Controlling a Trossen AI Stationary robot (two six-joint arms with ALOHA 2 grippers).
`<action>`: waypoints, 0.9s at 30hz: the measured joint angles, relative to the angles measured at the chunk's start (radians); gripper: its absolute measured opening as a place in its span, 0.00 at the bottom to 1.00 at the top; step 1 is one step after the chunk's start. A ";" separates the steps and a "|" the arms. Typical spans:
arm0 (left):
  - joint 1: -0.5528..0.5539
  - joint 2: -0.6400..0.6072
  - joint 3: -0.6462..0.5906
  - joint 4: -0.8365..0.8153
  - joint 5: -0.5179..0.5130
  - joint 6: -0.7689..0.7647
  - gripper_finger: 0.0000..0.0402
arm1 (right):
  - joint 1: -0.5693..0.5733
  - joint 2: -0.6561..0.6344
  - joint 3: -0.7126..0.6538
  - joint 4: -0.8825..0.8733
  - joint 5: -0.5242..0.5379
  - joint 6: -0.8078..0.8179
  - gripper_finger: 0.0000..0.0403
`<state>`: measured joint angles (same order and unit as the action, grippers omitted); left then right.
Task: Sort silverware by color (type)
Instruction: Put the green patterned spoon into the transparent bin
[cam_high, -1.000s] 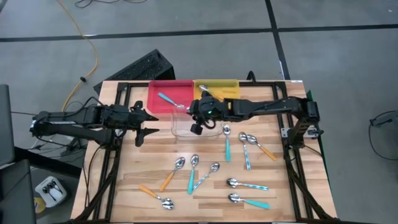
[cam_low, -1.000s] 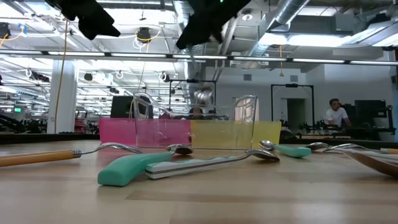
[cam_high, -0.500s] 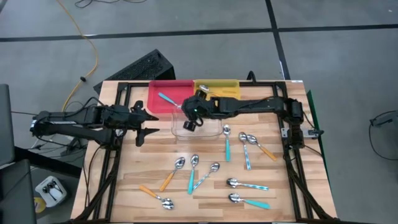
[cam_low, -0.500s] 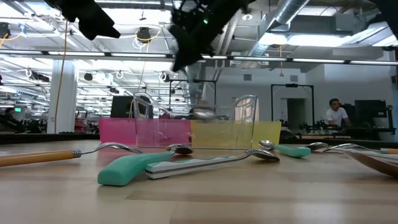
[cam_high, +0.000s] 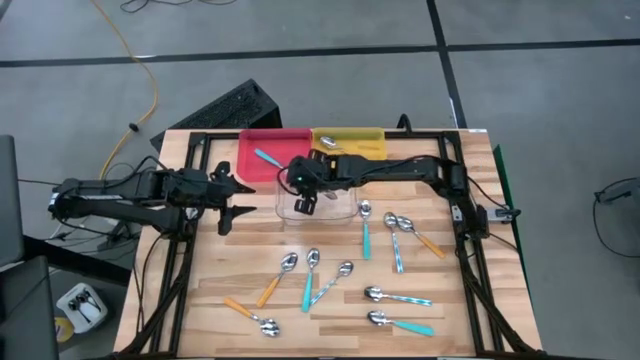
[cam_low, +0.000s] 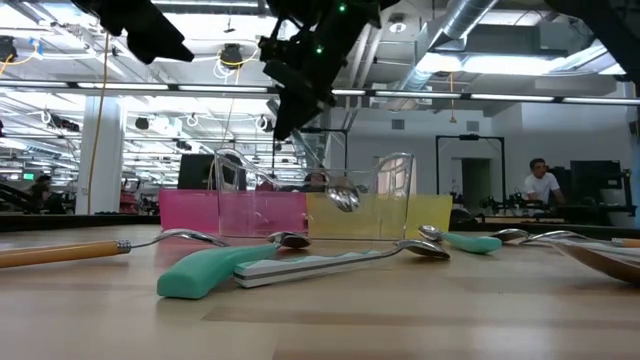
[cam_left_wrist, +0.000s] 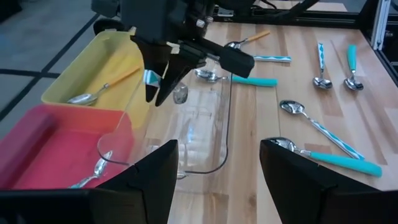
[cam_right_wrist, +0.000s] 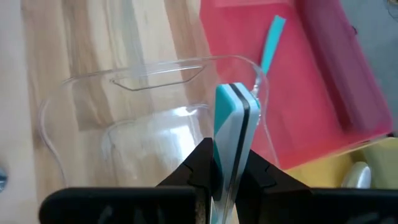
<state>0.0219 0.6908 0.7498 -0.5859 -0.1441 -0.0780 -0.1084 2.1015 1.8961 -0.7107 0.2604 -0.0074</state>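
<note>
Two arms work over the wooden table (cam_high: 470, 300). Beyond it is a bright hall where a person stands far back. The right gripper (cam_high: 303, 190) hangs above the clear tray (cam_high: 345, 212), fingers clamped on a pale blue spoon (cam_right_wrist: 231, 134), bowl downward. Next, I think, it must lower and release. The left gripper (cam_high: 237, 198), fingers apart, waits beside the red tray (cam_high: 250, 165). About ten spoons lie scattered.
</note>
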 joint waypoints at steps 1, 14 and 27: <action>0.000 0.000 0.000 -0.001 0.001 -0.010 0.52 | -0.001 0.001 0.000 -0.003 0.000 0.000 0.15; 0.000 0.000 0.000 -0.007 0.005 -0.037 0.52 | -0.012 0.001 -0.001 -0.017 -0.060 0.008 0.15; 0.000 0.000 0.000 -0.008 0.006 -0.039 0.52 | -0.020 0.061 0.001 0.012 -0.135 0.008 0.15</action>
<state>0.0219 0.6910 0.7498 -0.5943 -0.1381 -0.1170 -0.1285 2.1623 1.8969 -0.6986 0.1253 0.0008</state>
